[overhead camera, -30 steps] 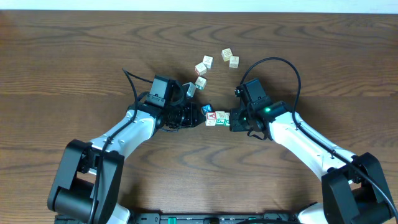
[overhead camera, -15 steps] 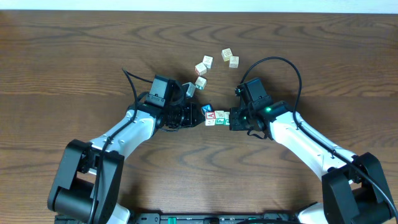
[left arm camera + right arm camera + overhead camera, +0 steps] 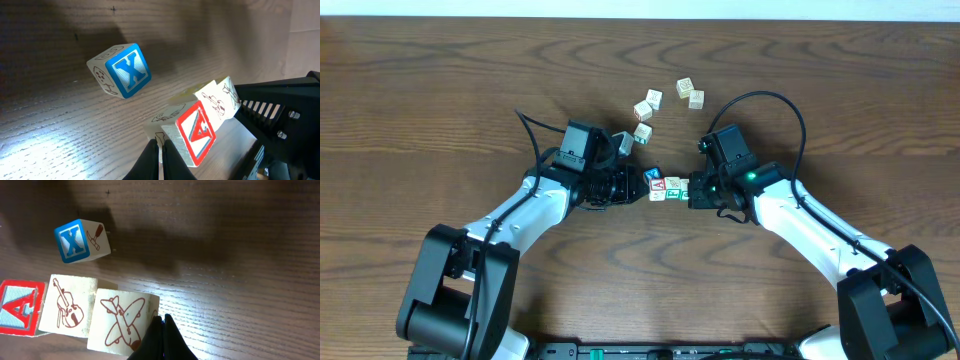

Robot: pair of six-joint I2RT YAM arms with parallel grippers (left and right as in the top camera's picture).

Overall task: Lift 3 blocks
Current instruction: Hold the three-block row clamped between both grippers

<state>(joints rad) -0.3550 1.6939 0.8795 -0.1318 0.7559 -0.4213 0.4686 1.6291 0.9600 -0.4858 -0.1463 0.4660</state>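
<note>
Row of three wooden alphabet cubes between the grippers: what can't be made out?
- Overhead: row of cubes too small; lifted or resting, unclear.
- Right wrist: red-faced "A" wooden cube cut by left edge.
- Left wrist: cream wooden end cube mostly hidden behind the middle cube.

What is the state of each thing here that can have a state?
left gripper, fingers shut, against the red A block.
right gripper, fingers shut, against the airplane block.
violin block, squeezed in the row between those two.
blue X cube, free, on the table.
five far cubes, loose, untouched.
</note>
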